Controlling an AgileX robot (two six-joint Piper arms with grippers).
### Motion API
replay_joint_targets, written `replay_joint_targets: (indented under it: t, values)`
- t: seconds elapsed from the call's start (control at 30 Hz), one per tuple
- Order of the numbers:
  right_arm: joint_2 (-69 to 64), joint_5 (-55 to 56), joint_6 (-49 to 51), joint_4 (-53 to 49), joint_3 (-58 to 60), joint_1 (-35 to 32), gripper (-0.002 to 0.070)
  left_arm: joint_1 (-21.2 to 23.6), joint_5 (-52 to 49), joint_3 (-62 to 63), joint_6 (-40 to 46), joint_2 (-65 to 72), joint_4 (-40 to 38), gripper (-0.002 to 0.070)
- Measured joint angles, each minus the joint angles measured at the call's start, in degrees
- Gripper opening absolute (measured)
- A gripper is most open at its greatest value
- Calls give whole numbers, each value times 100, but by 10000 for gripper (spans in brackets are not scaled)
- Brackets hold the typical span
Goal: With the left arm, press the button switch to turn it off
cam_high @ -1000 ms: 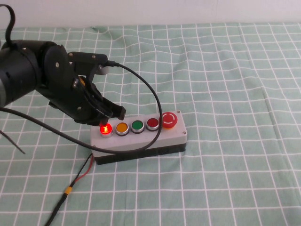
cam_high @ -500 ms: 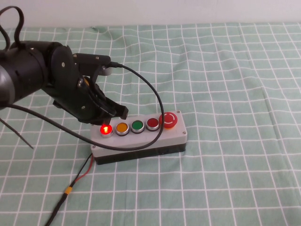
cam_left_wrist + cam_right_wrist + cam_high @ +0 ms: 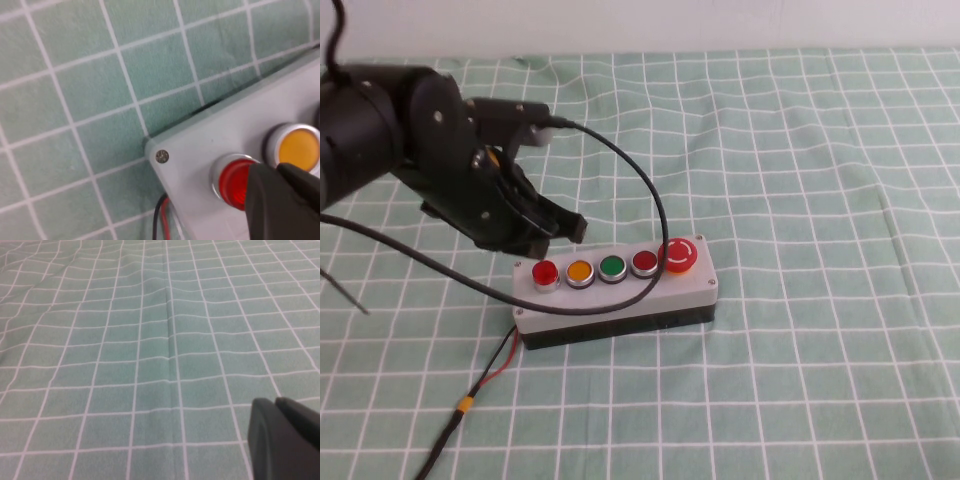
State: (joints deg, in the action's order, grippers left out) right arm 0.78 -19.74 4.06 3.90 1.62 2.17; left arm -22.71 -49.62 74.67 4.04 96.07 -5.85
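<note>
The grey five-button box (image 3: 620, 300) lies on the green checked cloth. The button switch (image 3: 545, 272) is the round red button at the box's left end; it is not lit. It also shows in the left wrist view (image 3: 232, 181), partly covered by my fingers. My left gripper (image 3: 565, 228) is shut, its tip just behind and above the button, and it shows in the left wrist view (image 3: 280, 200) too. My right gripper (image 3: 285, 440) is shut over bare cloth and does not show in the high view.
Right of the switch on the box sit an orange button (image 3: 580, 271), a green one (image 3: 612, 267), a darker red one (image 3: 645, 262) and a large red mushroom button (image 3: 681, 254). A black cable (image 3: 630, 180) loops over the box. Red-black wires (image 3: 485, 380) trail forward.
The button's light has gone out. My left gripper has lifted slightly up and back from the button.
</note>
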Motion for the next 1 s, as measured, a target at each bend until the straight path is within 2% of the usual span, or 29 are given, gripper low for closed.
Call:
replay_joint_targets:
  t: [0.6,1.0]
  values:
    - [0,0,0,0,0,0,-17,0,-317,210,-336,-3013,509,-2]
    - [0,0,0,0,0,0,-17,0,-1418,210,-942,-4938,1405,-2]
